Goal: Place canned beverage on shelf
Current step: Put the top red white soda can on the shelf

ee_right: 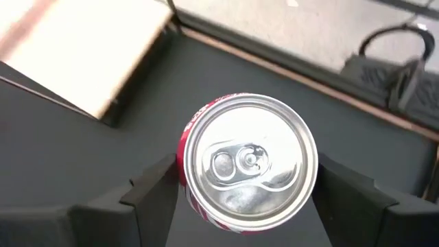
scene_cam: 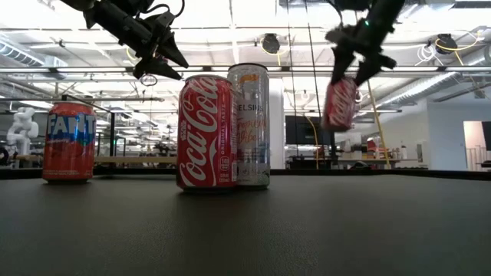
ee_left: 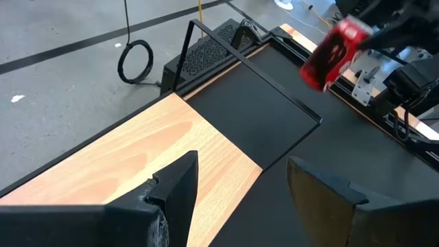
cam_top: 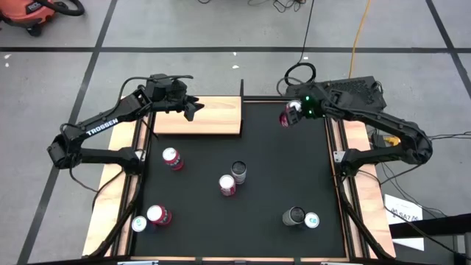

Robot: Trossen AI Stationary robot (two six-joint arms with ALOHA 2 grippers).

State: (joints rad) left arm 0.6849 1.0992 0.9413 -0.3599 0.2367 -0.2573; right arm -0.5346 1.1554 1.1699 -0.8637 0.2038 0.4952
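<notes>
My right gripper [cam_top: 292, 112] is shut on a red can [scene_cam: 340, 101], lifted above the table's far right part, to the right of the shelf. In the right wrist view the can's silver top [ee_right: 247, 161] faces the camera between my fingers. The shelf [cam_top: 199, 116] is a light wood slab with thin black posts at the far left of the black mat; it also shows in the left wrist view [ee_left: 137, 165]. My left gripper [cam_top: 195, 109] hangs open and empty above the shelf. My right gripper pinches the red can between its two fingers, on opposite sides of its wall [ee_right: 184, 168] near the top end. The fingers [scene_cam: 347, 54] come from above, slanting down. The can hangs below them, tilted and clear of the table.
Several cans stand on the black mat: a red one [cam_top: 172, 158] at the left, a silver one [cam_top: 238, 171] and a red one [cam_top: 227, 185] mid-table, two [cam_top: 151, 217] near left, two [cam_top: 302, 218] near right. Wooden strips [cam_top: 372, 221] edge the table.
</notes>
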